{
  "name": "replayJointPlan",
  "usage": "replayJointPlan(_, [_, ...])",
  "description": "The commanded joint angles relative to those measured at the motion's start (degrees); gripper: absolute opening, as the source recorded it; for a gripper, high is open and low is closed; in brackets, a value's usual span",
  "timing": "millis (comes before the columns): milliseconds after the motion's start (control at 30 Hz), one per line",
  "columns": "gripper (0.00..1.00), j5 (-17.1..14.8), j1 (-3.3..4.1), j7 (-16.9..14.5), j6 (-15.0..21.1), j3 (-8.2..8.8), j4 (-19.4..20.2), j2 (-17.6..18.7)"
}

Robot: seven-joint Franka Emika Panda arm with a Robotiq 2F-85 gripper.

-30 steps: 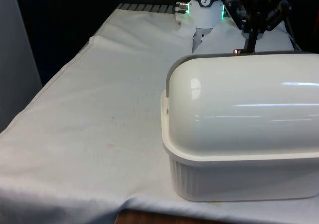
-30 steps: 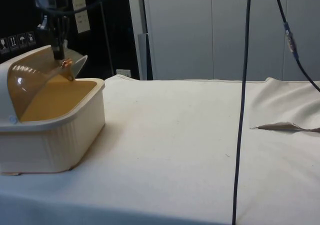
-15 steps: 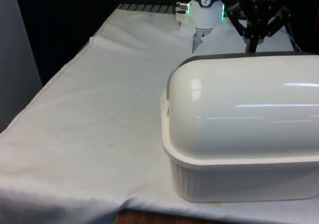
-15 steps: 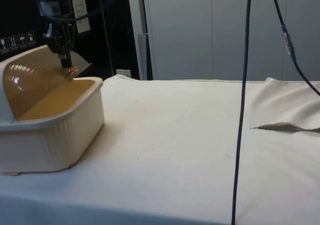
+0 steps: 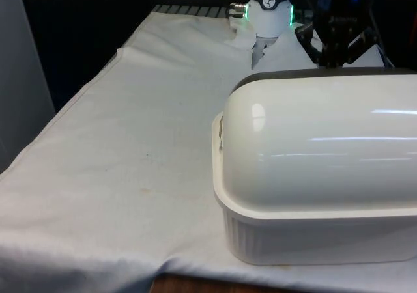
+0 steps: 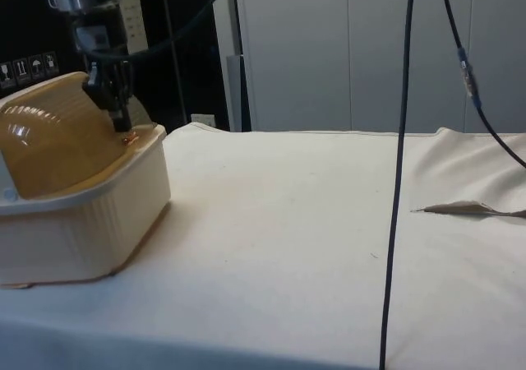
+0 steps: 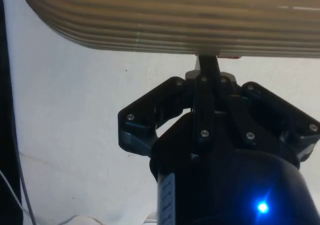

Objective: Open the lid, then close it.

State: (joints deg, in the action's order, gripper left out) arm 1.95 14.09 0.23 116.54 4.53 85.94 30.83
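The black gripper [image 6: 123, 126] hangs point-down at the far long side of the bread box [image 5: 313, 228], its two fingers [image 7: 207, 67] drawn tight together with no gap between them, pressing on the lower edge of the lid [image 5: 319, 137] beside a small copper-coloured knob; in the wrist view the fingertips meet right at the ribbed box wall [image 7: 165, 25], where a reddish bit of the knob shows beside them. The rounded lid is rolled down over the box, its edge resting at the rim on the gripper's side, so the box looks shut or all but shut. In the side view the lid reads as amber and see-through, in the front view as glossy cream. The box sits at the table's near edge, towards the front view's right, and its back is turned to the front camera, so the domed lid hides the fingertips there and the gripper body [image 5: 337, 36] rises behind it. The white cloth [image 5: 130, 143] lies bare across the rest of the table, with a raised fold [image 6: 468, 209] near the side view's right edge. A dark cable [image 6: 400, 164] hangs down in front of the side camera, well apart from the box.
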Motion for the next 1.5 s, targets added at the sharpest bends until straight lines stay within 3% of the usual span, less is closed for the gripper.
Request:
replayJointPlan(0, [0.0, -0.2, 0.06, 0.1, 0.1, -0.17, 0.3, -0.2])
replayJointPlan(233, [0.0, 0.0, 0.23, 0.2, -0.5, -0.23, 1.0, -0.5])
replayJointPlan(467, [0.0, 0.1, 0.8, 0.9, 0.5, -0.52, 6.4, -4.4])
replayJointPlan(500, [0.0, 0.0, 0.52, 0.4, -0.5, -0.52, 5.0, -3.4])
replayJointPlan(633, [0.0, 0.3, 0.92, 1.1, 0.7, -0.86, 9.2, -6.2])
replayJointPlan(700, [0.0, 0.3, 0.92, 1.3, 0.9, -1.03, 10.3, -7.0])
replayJointPlan(733, [0.0, 0.1, 0.63, 0.8, -0.2, -1.09, 9.0, -6.1])
replayJointPlan(767, [0.0, 0.4, 0.97, 1.4, 0.9, -1.09, 10.8, -7.4])
replayJointPlan(1000, [0.0, 0.6, 1.26, 1.8, 1.6, -1.38, 15.5, -10.7])
replayJointPlan(1033, [0.0, 0.6, 1.26, 1.8, 1.7, -1.43, 16.1, -11.1])
replayJointPlan(1067, [0.0, 0.3, 0.97, 1.3, 0.5, -1.43, 14.3, -9.8])
replayJointPlan(1133, [0.0, 0.7, 1.26, 2.0, 1.9, -1.6, 17.8, -12.3])
replayJointPlan(1333, [0.0, 0.5, 1.03, 1.7, 1.4, -1.89, 19.3, -13.3])
replayJointPlan(1467, [0.0, 0.7, 1.2, 2.1, 3.1, -1.95, 21.7, -14.9])
